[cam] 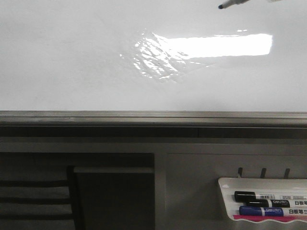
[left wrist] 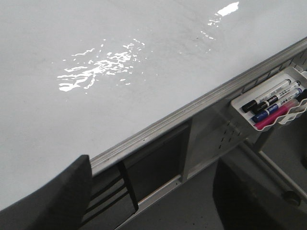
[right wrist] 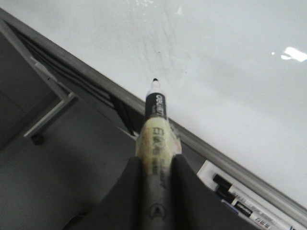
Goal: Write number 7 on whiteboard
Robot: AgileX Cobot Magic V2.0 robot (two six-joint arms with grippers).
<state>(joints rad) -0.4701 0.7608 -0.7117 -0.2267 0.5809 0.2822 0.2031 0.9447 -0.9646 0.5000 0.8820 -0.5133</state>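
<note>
Whiteboard (cam: 72,57) filling the upper part of the front view, glossy, blank, with a bright patch of glare (cam: 206,48) right of centre; grey metal edge rail (cam: 153,117) running along its lower border. No drawn 7 visible on the surface in any view. Right gripper (right wrist: 156,167) pinching a black-tipped marker (right wrist: 156,108) between its two dark fingers (right wrist: 127,191), cap off, nib pointing toward the board; contact with the surface cannot be told. Same marker tip (cam: 225,5) poking in at the top edge of the front view, up and right of the glare. Left gripper seen only as two dark fingers (left wrist: 53,196) at the frame's lower edge, holding nothing visible; spread apart. Small white tray (cam: 261,201) hanging below the rail on the right, carrying two black markers (cam: 261,199) and a blue one (cam: 268,211) above a pink strip (cam: 268,218). Dark open frame sections (cam: 76,191) beneath the rail on the left.
</note>
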